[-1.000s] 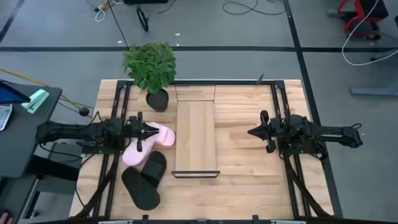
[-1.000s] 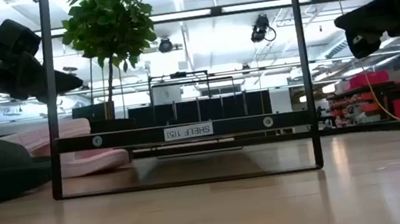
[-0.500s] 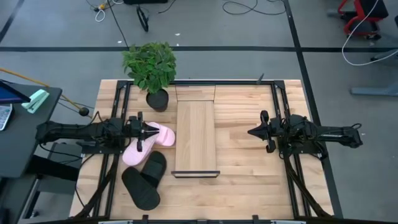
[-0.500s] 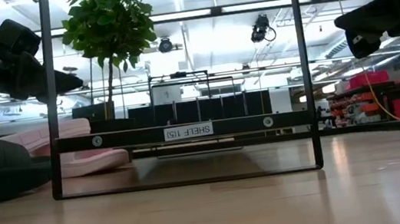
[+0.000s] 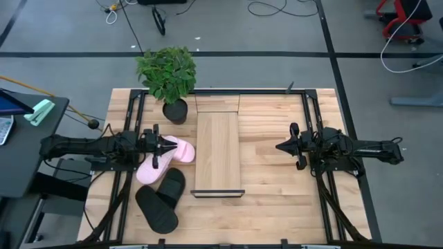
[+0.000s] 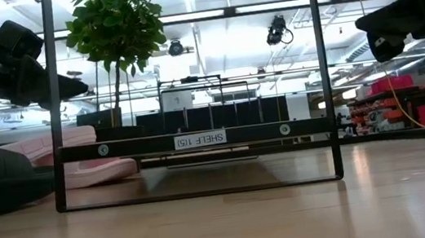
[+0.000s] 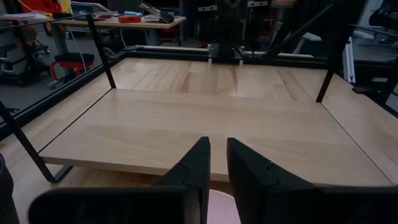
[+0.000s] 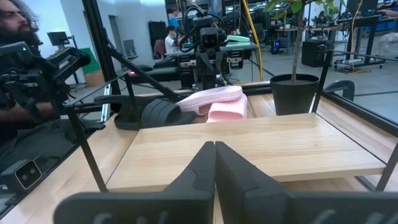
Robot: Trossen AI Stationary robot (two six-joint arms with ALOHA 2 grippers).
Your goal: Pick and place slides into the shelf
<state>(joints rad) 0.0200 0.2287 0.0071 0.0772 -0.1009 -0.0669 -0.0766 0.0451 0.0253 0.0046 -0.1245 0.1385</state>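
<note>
Fingers of the left gripper (image 5: 165, 146) stand narrowly apart, holding nothing, above the two pale pink slides (image 5: 163, 159), probably poised for a pick. Beside these lie the matte black slides (image 5: 161, 199), all on the slatted wooden table (image 5: 277, 187). Just right of them, the low black-framed shelf (image 5: 217, 149) with its pale board carries nothing. Opposite, the right gripper (image 5: 280, 146) waits pressed closed, empty.
</note>
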